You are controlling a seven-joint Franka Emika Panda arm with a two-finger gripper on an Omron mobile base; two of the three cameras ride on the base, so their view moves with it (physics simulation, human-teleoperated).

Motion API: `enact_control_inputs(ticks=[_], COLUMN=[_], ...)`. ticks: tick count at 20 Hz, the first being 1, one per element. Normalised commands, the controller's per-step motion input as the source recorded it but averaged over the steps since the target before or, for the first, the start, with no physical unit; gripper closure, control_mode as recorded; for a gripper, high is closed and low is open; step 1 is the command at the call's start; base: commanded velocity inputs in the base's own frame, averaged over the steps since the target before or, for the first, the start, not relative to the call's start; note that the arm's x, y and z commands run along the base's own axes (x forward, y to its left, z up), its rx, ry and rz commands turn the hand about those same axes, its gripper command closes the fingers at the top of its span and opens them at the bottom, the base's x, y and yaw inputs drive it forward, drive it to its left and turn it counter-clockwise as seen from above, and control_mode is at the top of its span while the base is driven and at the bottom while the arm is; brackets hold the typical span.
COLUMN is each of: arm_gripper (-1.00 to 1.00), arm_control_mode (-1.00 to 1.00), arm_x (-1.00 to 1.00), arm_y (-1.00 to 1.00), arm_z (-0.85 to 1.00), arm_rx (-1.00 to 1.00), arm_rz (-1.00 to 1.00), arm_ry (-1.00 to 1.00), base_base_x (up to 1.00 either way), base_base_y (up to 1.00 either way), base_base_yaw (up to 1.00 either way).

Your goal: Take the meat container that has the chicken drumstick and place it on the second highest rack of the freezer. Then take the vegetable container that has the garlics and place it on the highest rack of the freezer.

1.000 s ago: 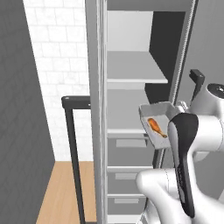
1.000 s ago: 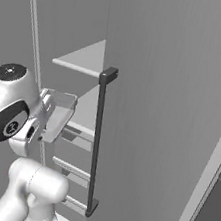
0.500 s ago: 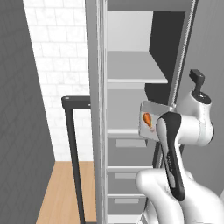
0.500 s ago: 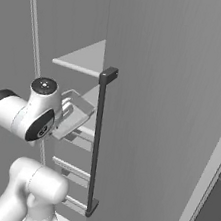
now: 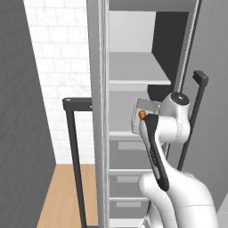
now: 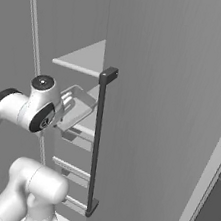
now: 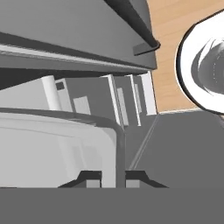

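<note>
A light-grey meat container point(image 5: 141, 112) hangs tilted in front of the open freezer point(image 5: 129, 58), level with the second highest rack point(image 5: 119, 133). The orange-brown chicken drumstick point(image 5: 142, 115) lies in it. From the right the same container point(image 6: 76, 106) juts from my wrist toward the shelves. My gripper point(image 7: 114, 178) is shut on the container's rim point(image 7: 119, 148), one dark fingertip on each side. The highest rack point(image 5: 133, 80) stands bare above. The vegetable container with the garlics is out of view.
Grey drawers point(image 5: 129, 156) stack under the lower shelf. The closed neighbouring door point(image 6: 172, 117) with its long black bar handle point(image 6: 96, 140) stands close to the right of my arm. Another black handle point(image 5: 73, 147) and a wooden floor point(image 5: 62, 196) lie to the left.
My wrist has swung toward the freezer. The container with the drumstick has gone left and slightly up, closer to the shelves, and is more tilted. The grip has stayed shut.
</note>
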Motion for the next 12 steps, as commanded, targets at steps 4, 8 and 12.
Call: enact_control_inputs(ticks=[4,8,12], arm_gripper=[1.00,1.00,1.00], arm_control_mode=[-1.00,-1.00,-1.00], arm_x=[0.43,0.27,0.51], arm_y=[0.00,0.00,-0.06], arm_z=[-0.13,-0.22,-0.37], arm_rx=[-0.01,-0.01,0.00], arm_rz=[0.00,0.00,0.00], arm_ry=[0.00,0.00,0.03], base_base_x=[0.00,0.00,0.00], base_base_y=[0.00,0.00,0.00], base_base_yaw=[0.00,0.00,0.00])
